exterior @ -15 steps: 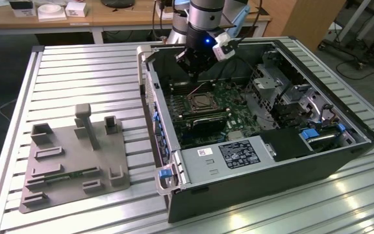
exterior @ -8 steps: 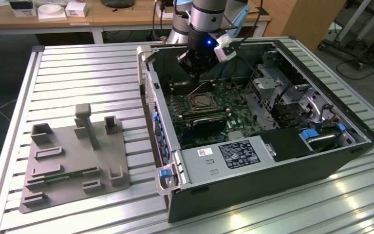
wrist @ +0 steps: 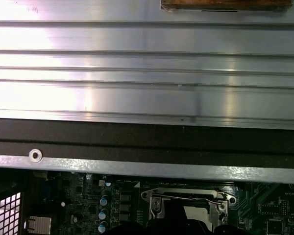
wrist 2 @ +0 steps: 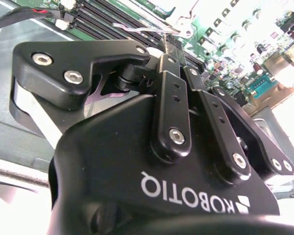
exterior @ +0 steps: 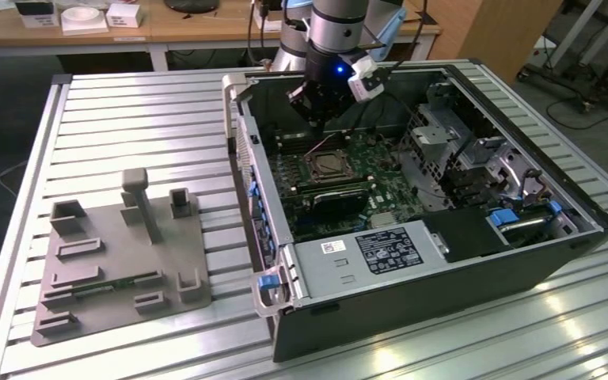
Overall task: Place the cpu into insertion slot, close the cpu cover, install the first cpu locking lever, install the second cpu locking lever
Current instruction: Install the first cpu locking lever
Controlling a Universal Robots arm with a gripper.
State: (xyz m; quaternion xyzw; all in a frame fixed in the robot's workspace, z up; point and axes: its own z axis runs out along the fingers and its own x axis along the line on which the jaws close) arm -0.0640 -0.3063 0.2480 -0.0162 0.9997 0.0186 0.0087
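Gripper point(exterior: 323, 109) hangs inside the computer case point(exterior: 283, 317), fully closed. Insertion slot point(exterior: 332, 165) sits on the motherboard point(exterior: 389, 178) right below it, slightly toward the grey labelled box point(exterior: 383, 249). The cpu cover point(wrist: 154, 203) looks flat, with a lever wire point(wrist: 186, 198) along one edge.

The Universal Robots arm point(exterior: 336, 28) is a silver-grey metal tube with darker grey joint bands, a pale blue joint cap and a small blue light glowing at its wrist. A white camera block point(exterior: 366, 79) is clamped to one side of that wrist. In the second wrist view its gripper point(wrist 2: 172, 51) is glossy black, its hinged links pinned with round silver socket-head screws, with white lettering printed across the housing.
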